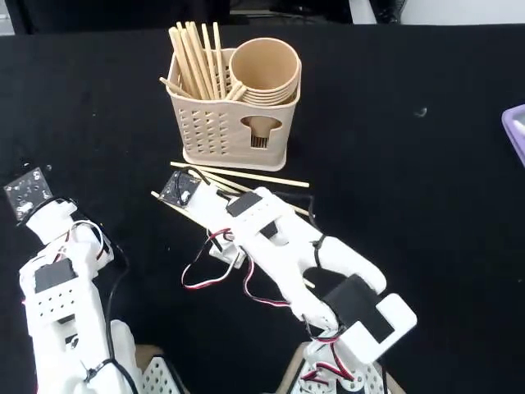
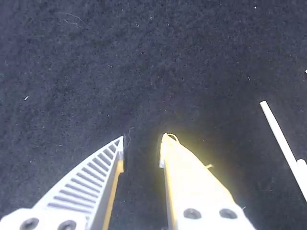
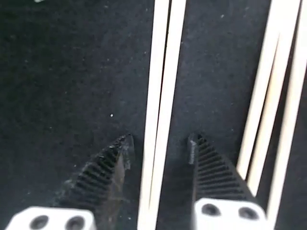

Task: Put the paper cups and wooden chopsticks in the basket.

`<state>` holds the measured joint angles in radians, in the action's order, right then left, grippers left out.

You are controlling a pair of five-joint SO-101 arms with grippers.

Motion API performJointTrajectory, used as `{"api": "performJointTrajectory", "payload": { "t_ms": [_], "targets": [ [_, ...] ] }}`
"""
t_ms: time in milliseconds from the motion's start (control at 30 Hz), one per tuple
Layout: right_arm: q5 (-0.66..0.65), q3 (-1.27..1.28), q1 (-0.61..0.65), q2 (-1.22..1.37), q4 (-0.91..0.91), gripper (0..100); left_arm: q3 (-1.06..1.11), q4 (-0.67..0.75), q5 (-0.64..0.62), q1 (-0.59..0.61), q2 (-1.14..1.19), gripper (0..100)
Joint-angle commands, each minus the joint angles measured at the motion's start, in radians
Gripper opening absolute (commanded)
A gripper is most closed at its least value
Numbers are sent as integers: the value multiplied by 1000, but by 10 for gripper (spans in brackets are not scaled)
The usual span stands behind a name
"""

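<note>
Chopsticks (image 3: 161, 72): several flat on the black table (image 3: 57, 72).
My right claw (image 3: 159, 143): parted, straddling two of them.
My left claw (image 2: 142, 140): narrowly parted, holding nothing.

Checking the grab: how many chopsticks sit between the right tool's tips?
2, side by side on the table: one chopstick and its neighbour, both inside the right tool. Others lie outside.

No text, label, number or sign can be read on the perforated beige plastic basket (image 1: 209, 131), the stacked tan paper cups (image 1: 264, 70), the pale wooden chopsticks (image 1: 195, 61) or the black table cloth (image 1: 410, 205).
</note>
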<state>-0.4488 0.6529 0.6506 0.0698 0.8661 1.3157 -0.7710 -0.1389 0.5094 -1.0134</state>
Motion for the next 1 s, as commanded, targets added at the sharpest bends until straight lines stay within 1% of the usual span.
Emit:
{"api": "performJointTrajectory", "payload": {
  "t_ms": [0, 100, 167, 267, 333, 433, 600, 700, 800, 900, 967],
  "targets": [
    [-64, -47, 25, 24, 41, 123, -22, 15, -8, 4, -18, 134],
    [-98, -76, 25, 59, 109, 79, -22, 15, -8, 5, -18, 134],
    [-97, -93, 20, 81, 123, 11, -22, 15, -8, 5, -18, 134],
    [-95, -101, 18, 85, 126, 9, -22, 15, -8, 5, -18, 134],
    [-69, -108, 18, 59, 129, 11, -22, 15, -8, 7, -18, 133],
    [-48, -111, 18, -73, 175, 11, -22, 15, -8, 7, -18, 133],
    [-48, -113, 17, -418, 282, 10, -24, 15, -9, 7, -18, 133],
    [-46, -113, 17, -618, 293, 10, -24, 15, -9, 7, -18, 133],
    [-25, -113, 17, -792, 218, 11, -24, 15, -9, 5, -18, 133],
    [75, -104, 17, -917, 46, 11, -24, 15, -9, 4, -18, 133],
    [133, -104, 17, -951, -84, 11, -22, 15, -9, 2, -18, 133]
  ]
}}
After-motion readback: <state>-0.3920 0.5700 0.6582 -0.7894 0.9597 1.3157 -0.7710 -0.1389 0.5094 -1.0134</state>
